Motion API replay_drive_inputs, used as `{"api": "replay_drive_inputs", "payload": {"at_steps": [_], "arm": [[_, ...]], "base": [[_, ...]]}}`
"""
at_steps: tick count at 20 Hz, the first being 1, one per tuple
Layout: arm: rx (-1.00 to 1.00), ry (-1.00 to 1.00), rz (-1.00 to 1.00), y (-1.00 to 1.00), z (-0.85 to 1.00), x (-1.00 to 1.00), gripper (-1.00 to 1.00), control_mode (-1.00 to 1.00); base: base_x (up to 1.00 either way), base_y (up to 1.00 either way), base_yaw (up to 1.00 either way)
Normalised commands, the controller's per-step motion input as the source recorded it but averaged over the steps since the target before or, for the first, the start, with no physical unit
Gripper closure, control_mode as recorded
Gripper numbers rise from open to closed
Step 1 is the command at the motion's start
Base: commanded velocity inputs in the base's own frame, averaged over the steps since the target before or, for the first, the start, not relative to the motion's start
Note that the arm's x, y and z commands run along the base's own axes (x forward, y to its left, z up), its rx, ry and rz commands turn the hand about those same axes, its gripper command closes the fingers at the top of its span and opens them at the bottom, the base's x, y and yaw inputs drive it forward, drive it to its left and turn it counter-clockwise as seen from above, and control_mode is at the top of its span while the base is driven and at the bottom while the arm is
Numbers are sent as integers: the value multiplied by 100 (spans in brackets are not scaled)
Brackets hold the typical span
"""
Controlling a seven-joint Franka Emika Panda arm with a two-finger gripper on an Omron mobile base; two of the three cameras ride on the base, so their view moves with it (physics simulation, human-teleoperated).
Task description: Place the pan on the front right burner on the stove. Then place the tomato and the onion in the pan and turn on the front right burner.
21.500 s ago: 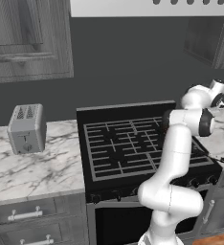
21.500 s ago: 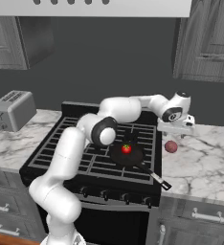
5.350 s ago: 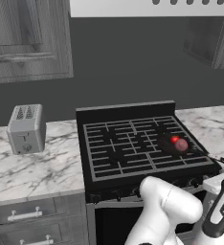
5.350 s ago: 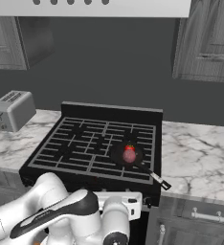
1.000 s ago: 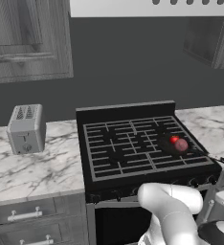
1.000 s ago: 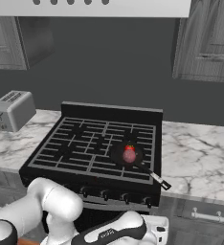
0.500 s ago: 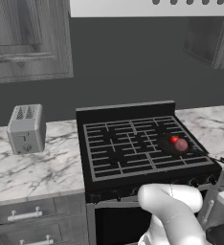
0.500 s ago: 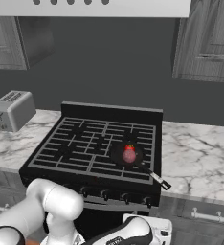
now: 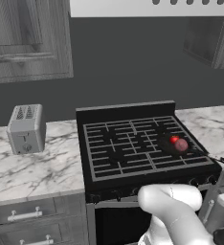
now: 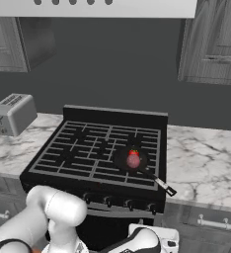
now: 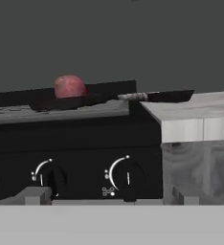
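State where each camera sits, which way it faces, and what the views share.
Left base view: behind-left, looking down at the stove and toaster; white arm lower right.
Right base view: behind-right, same stove; arm lower left.
Hand view: low, facing the stove knobs.
Shared: the pan holding the onion and the tomato.

dim, even rendered light; soft, slightly blurry.
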Motion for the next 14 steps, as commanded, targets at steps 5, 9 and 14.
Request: {"api": "replay_drive_inputs", "payload": {"at_steps": [5,9,14], "arm": [[0,0,0,0,-20,13,-100,-100],[0,0,0,0,-1,23,-100,-100],[0,0,0,-1,0,42,-100,-100]], "base": [[0,0,0],[0,0,0],[0,0,0]]}}
